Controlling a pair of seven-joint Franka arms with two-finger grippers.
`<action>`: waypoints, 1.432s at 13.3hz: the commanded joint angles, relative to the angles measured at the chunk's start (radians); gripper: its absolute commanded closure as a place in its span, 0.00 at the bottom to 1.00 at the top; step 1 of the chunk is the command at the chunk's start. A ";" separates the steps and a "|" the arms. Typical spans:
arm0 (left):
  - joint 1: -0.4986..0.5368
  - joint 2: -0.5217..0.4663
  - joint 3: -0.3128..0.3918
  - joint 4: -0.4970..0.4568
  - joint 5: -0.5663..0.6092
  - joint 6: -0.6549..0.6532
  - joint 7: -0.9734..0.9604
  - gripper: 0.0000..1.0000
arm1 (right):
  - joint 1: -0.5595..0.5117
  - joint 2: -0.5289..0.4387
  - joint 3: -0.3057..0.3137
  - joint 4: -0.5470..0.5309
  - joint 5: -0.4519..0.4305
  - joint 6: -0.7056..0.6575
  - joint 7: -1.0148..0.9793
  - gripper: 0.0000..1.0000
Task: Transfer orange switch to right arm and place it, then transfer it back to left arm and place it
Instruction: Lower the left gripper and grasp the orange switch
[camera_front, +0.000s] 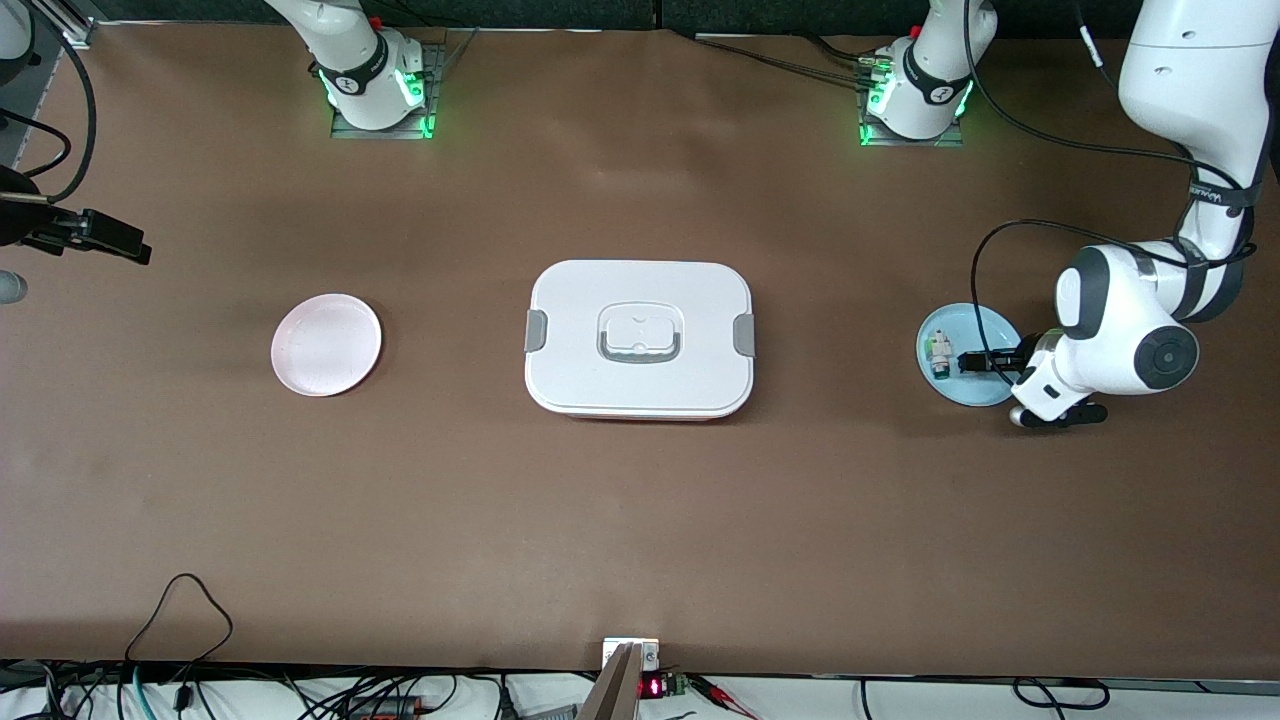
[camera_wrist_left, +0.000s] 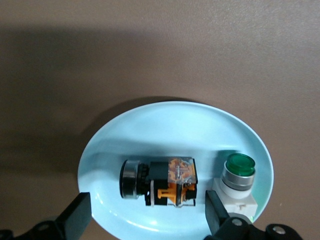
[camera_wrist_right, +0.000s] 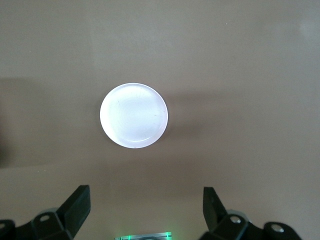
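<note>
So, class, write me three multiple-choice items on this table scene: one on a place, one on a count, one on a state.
1. Where is the orange switch?
A. on the blue plate
B. on the pink plate
C. on the box

2. How many parts lie on the blue plate?
A. one
B. two
C. four

3. How is the left pincer?
A. shut on the switch
B. open, either side of the switch
C. open over the box

Answers:
1 A: the left wrist view shows it lying on the blue plate.
2 B: the switch and the green-capped part lie side by side.
3 B: its fingers stand apart, with the switch between them.
</note>
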 joint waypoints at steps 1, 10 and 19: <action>0.002 0.014 -0.005 -0.006 0.001 0.023 -0.002 0.00 | -0.007 0.015 0.007 0.010 0.011 0.005 0.013 0.00; 0.002 0.040 -0.006 -0.027 -0.005 0.034 0.007 0.11 | -0.005 0.038 0.009 0.010 0.009 0.002 0.013 0.00; -0.017 -0.032 -0.028 0.063 -0.094 -0.201 -0.003 0.93 | -0.004 0.032 0.009 0.010 0.092 -0.024 0.010 0.00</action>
